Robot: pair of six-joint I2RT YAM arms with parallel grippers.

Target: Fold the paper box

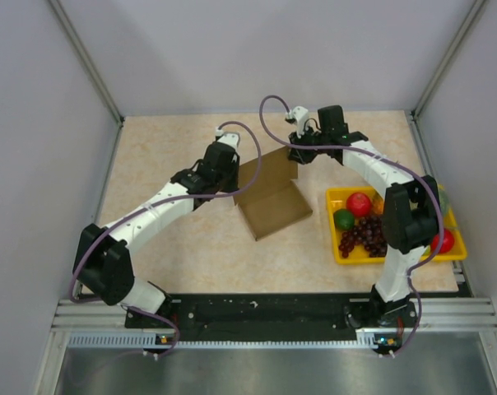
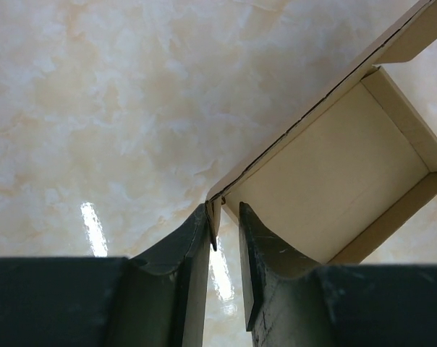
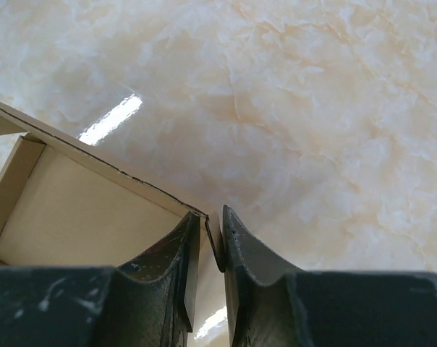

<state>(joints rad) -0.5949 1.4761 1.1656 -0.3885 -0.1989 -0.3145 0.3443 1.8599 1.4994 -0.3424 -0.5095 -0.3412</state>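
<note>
Left gripper (image 2: pixel 224 217) sits at the 10 o'clock corner of the paper box (image 1: pixel 269 193), jaws straddling the cardboard wall with a sliver of gap on one side, so not quite clamped. The box is mid-table (image 1: pixel 166 156), far part raised between the two grippers, and the right gripper (image 3: pixel 210 217) is open around its 1 o'clock corner. At 4 o'clock there's a yellow tray (image 1: pixel 397 259) of fruit (image 1: pixel 359 203), the right arm (image 1: pixel 409 214) hanging over it.

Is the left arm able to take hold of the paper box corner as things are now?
Probably yes. The left arm has its jaws on either side of the paper box corner wall, one touching the cardboard, the other a little apart. Nothing else stands between them.
</note>
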